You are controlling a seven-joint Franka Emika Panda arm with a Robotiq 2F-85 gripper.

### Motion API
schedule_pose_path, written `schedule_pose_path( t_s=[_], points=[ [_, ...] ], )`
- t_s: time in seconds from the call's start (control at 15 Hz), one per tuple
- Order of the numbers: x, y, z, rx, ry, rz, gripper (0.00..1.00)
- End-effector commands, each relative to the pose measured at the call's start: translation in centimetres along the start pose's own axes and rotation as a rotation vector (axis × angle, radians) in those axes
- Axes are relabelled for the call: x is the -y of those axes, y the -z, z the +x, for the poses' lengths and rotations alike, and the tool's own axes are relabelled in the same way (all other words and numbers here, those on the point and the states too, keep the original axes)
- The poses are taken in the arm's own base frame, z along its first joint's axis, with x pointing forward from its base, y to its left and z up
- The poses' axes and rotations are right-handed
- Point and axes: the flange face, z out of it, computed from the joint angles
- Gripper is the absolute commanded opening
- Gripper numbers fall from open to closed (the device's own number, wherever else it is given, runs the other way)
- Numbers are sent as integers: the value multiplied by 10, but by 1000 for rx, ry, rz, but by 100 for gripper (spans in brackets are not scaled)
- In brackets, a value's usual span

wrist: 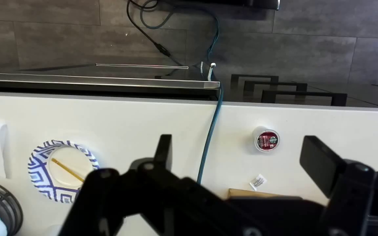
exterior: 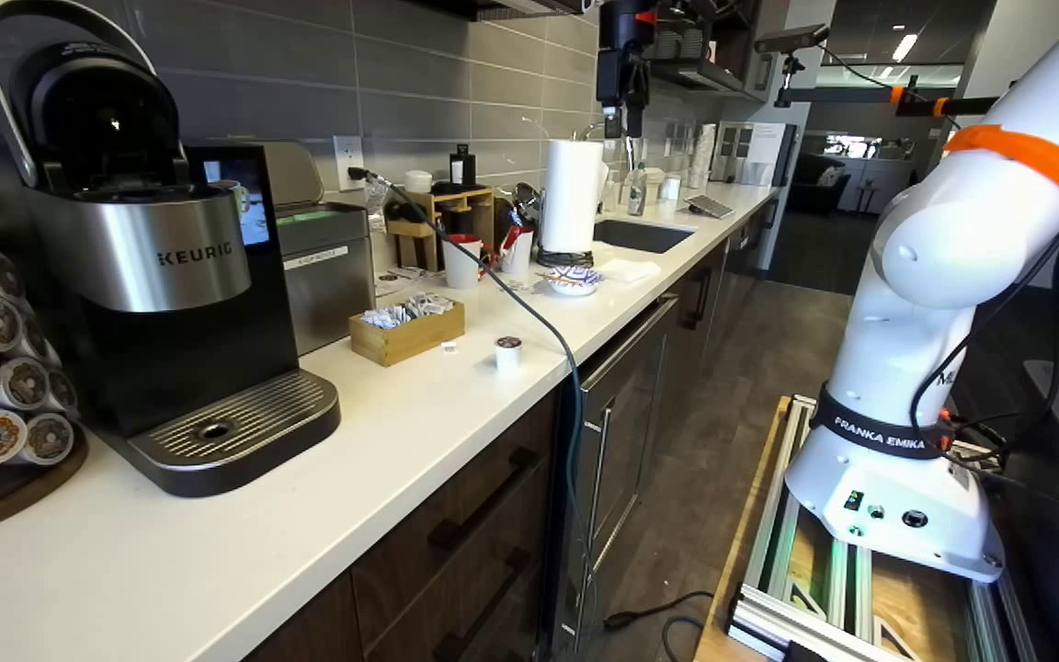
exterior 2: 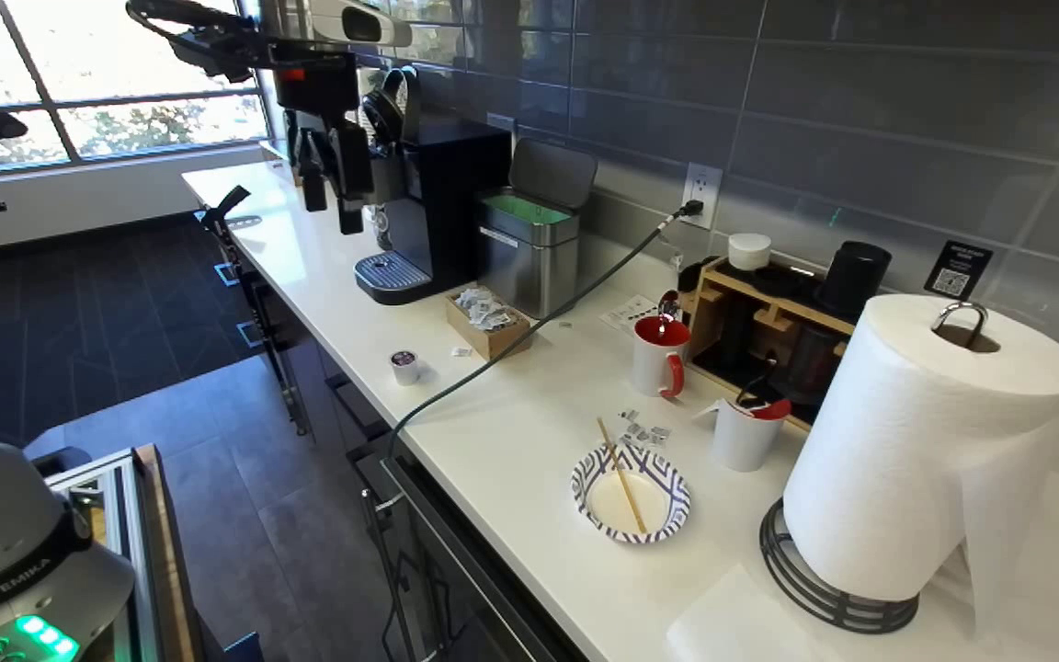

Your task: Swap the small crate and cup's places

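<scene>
The small crate is a light-tan wooden box full of white packets. It stands on the white counter beside a grey bin in both exterior views (exterior: 421, 342) (exterior 2: 471, 330); in the wrist view only a strip of its edge (wrist: 251, 192) shows, the rest hidden by my gripper. The cup, small and white with a dark red lid, stands upright nearer the counter's front edge (exterior: 508, 355) (exterior 2: 404, 369) (wrist: 266, 141). My gripper (exterior: 623, 124) (exterior 2: 332, 210) is raised high above the counter. Its fingers are wide apart with nothing between them (wrist: 238, 147).
A blue-green cable (exterior: 529, 308) (exterior 2: 539, 324) (wrist: 210, 134) crosses the counter beside the crate and cup. A coffee machine (exterior: 171, 257) and grey bin (exterior 2: 529, 262) stand nearby. A patterned bowl (exterior 2: 631, 496), mugs (exterior 2: 658, 359) and paper-towel roll (exterior 2: 925, 450) stand across the cable. A small packet (wrist: 258, 182) lies by the crate.
</scene>
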Motion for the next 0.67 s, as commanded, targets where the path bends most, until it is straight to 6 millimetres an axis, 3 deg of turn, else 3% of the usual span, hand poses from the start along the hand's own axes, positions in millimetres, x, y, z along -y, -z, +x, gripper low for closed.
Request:
schedule_pose_path(
  t_s=[0.0,0.27,0.6],
  points=[
    [0,0,0,1,0,0,100],
    [34,-7,30,-57,72,-13,100],
    [61,-42,93,-103,110,-21,100]
  ],
)
